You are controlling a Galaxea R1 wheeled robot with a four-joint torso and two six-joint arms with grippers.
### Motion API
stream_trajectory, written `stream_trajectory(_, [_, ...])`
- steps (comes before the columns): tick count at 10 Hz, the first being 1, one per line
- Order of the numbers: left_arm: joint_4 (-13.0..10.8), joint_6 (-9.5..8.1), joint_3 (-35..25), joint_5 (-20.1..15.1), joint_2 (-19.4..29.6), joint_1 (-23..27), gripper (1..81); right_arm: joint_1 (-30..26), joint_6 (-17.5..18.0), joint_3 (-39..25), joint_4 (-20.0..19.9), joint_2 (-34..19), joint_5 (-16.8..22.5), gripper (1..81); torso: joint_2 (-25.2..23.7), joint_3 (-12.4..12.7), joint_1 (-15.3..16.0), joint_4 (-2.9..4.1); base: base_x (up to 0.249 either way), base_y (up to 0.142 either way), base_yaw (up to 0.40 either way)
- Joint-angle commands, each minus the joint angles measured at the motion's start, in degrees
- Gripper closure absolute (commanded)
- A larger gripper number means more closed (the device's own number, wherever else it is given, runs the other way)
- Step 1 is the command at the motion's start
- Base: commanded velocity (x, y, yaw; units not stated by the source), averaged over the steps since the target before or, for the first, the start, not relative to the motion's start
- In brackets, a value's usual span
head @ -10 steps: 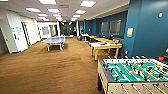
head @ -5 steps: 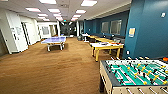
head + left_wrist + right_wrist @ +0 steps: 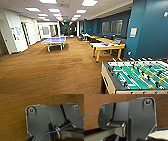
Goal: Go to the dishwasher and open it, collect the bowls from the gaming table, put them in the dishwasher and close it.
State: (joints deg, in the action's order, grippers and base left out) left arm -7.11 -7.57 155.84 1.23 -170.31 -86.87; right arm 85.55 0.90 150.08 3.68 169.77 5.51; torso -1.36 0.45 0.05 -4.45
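Note:
The gaming table (image 3: pixel 110 77) stands at the lower right of the head view. It has a grey rim, a green field (image 3: pixel 140 75) and rods with small player figures. Only its near-left part is in the picture. The dishwasher and the bowls are out of view. In both wrist views the robot's dark plate hangs over brown carpet (image 3: pixel 12 112) (image 3: pixel 91 99), and a thin blue cable (image 3: pixel 70 124) crosses the left one.
Wide brown carpet (image 3: pixel 57 70) stretches ahead. A blue ping-pong table (image 3: pixel 53 40) stands mid-room. A yellow-legged table (image 3: pixel 107 46) and more tables line the blue wall (image 3: pixel 150 30) on the right. White walls and doors (image 3: pixel 17 37) run along the left.
The head view has moved forward a little over the last second. Nothing in the room has moved.

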Motion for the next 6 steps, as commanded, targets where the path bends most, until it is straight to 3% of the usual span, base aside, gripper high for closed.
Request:
stream_trajectory(1, [0.16, 0.1, 0.16, -2.9, 0.5, 3.24, 1.0, -3.5, -0.29, -0.24, 0.45, -0.1, 3.02, 1.0, 0.0, 0.0, 0.0, 0.0, 0.126, 0.0, 0.0])
stream_trajectory(6, [0.16, 0.1, 0.16, -2.9, 0.5, 3.15, 1.0, -3.67, -0.29, -0.24, 0.36, -0.02, 3.02, 1.0, 0.0, 0.0, 0.02, 0.0, 0.131, 0.0, 0.0])
